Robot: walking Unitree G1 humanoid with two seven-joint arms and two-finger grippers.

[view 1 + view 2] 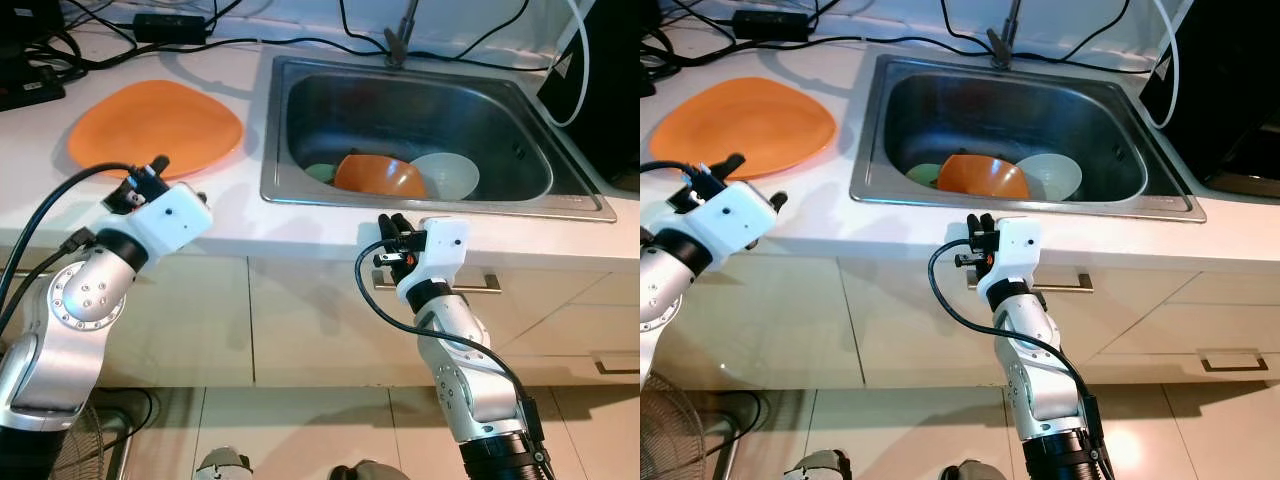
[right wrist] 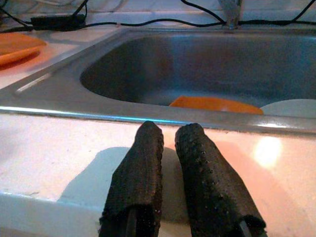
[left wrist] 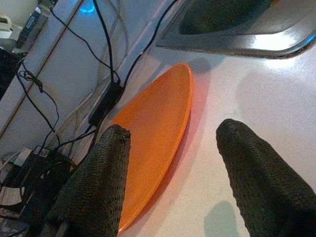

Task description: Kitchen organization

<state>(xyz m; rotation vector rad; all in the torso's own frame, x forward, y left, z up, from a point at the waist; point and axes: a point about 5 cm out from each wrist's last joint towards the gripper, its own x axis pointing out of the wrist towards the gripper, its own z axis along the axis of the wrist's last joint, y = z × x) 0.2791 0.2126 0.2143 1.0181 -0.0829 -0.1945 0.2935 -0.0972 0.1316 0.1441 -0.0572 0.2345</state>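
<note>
An orange plate point(image 1: 155, 125) lies flat on the white counter, left of the steel sink point(image 1: 430, 205). In the sink sit an orange bowl point(image 1: 378, 175), a white bowl point(image 1: 447, 173) and a small green dish point(image 1: 320, 172). My left gripper point(image 1: 178, 180) hovers low over the counter at the plate's near edge, open, with nothing between its fingers point(image 3: 98, 187); the plate point(image 3: 153, 133) lies just ahead of them. My right gripper point(image 1: 392, 225) is at the counter's front edge before the sink, shut and holding nothing, its fingers point(image 2: 143, 168) pointing toward the basin.
Black cables and a power adapter point(image 1: 170, 25) run along the back of the counter. A faucet point(image 1: 400, 40) stands behind the sink, and a dark appliance point(image 1: 610, 90) at the right. Below are cabinet drawers with a handle point(image 1: 490, 285) and a fan point(image 1: 90, 450) on the floor.
</note>
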